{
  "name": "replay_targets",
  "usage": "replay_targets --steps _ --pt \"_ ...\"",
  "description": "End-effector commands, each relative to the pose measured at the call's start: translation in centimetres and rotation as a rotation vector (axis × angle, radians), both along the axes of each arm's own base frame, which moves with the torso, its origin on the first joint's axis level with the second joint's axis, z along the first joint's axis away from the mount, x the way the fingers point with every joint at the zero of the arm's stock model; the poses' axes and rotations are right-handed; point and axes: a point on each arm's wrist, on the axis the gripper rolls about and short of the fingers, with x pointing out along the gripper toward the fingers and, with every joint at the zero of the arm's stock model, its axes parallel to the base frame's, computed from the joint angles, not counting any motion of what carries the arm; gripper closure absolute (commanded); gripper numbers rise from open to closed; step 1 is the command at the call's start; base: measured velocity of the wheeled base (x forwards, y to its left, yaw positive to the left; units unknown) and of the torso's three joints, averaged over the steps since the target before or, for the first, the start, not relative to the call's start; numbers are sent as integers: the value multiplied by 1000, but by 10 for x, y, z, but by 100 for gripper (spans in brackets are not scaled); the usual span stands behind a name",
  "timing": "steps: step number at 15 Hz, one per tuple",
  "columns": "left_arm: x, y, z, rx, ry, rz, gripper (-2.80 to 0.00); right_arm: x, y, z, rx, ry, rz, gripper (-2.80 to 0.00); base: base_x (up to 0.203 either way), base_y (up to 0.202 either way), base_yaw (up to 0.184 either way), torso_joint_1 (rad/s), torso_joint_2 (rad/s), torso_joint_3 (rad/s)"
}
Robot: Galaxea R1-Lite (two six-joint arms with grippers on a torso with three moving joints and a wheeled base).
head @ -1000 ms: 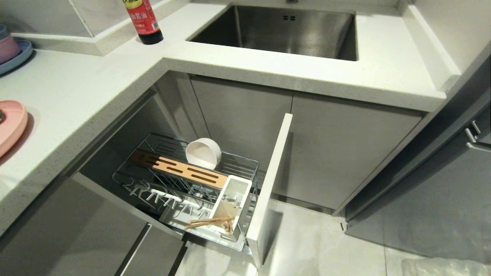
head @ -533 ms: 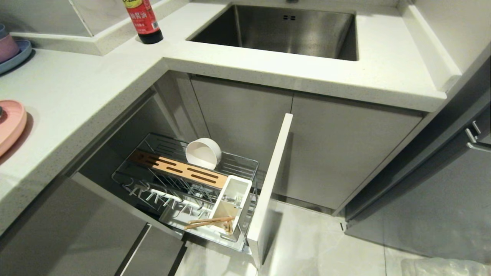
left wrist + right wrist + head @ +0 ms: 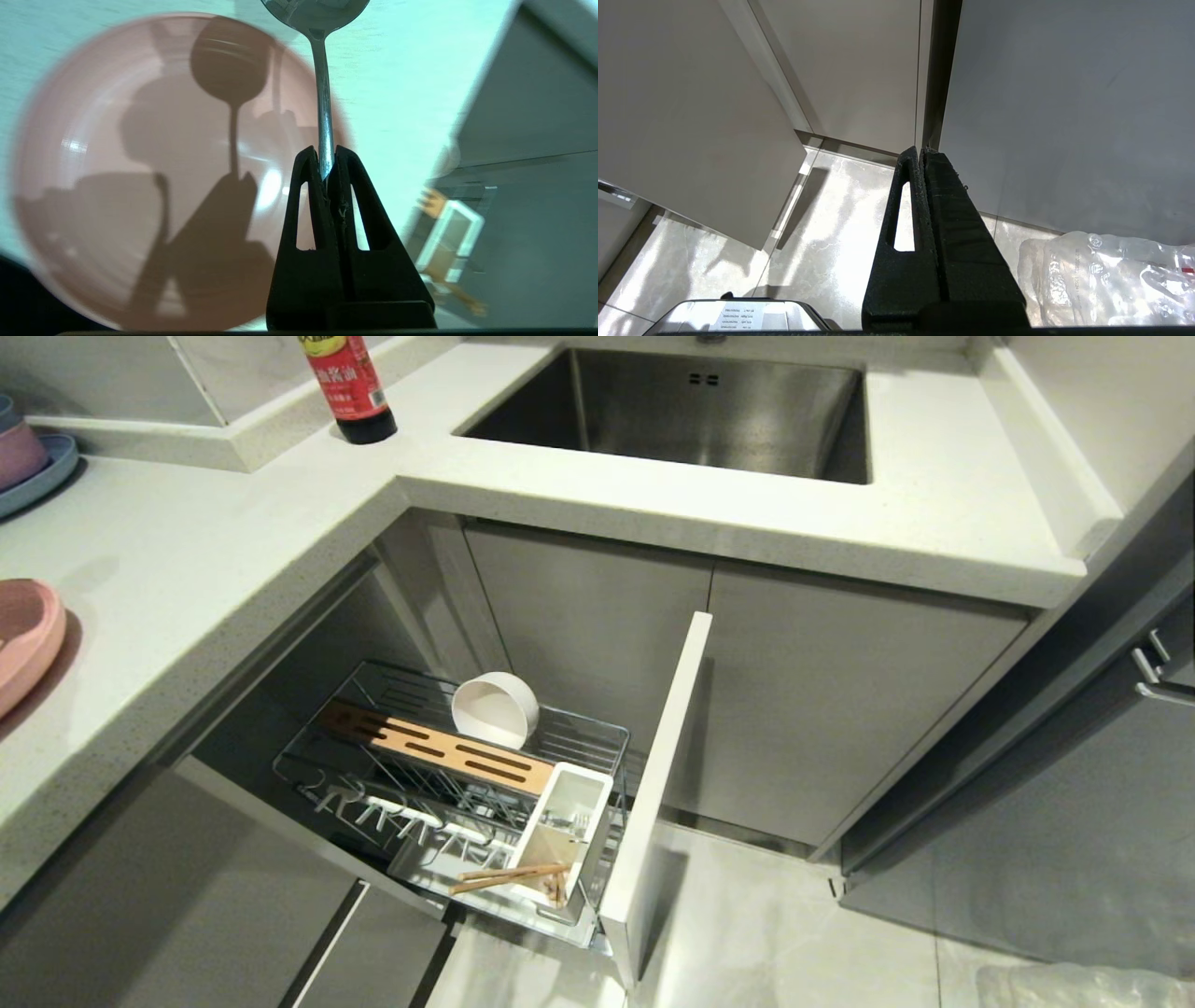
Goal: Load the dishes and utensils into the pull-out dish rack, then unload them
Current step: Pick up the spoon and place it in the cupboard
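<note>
The left gripper (image 3: 326, 164) is clamped on the handle of the silver spoon (image 3: 322, 98), held above the salmon-pink plate (image 3: 140, 196) on the white countertop (image 3: 187, 560). The right gripper (image 3: 920, 156) hangs closed and empty over the floor. In the pull-out dish rack (image 3: 597, 733), the cream-white bowl (image 3: 495, 709) stands on edge – the chopsticks (image 3: 509, 877) lie across the white caddy (image 3: 597, 798).

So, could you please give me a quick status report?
Left tool shut on spoon, above pink plate. Right tool shut, parked near floor. Bowl, chopsticks in rack. Nothing blocking.
</note>
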Motion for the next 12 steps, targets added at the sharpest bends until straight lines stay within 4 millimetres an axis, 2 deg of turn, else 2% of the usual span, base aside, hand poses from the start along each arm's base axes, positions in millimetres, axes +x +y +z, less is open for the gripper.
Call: replay_targets --steps 1,8,12 --pt "-10 -25 10 11 -20 -39 0 0 0 0 0 1 1 0 0 0 0 0 0 0" --pt "-18 -97 -5 -136 204 -316 0 0 0 0 0 0 1 0 0 0 0 0 0 0" --pt "-14 -126 -14 -112 364 -471 0 0 0 0 0 -1 0 0 0 0 0 0 0 0"
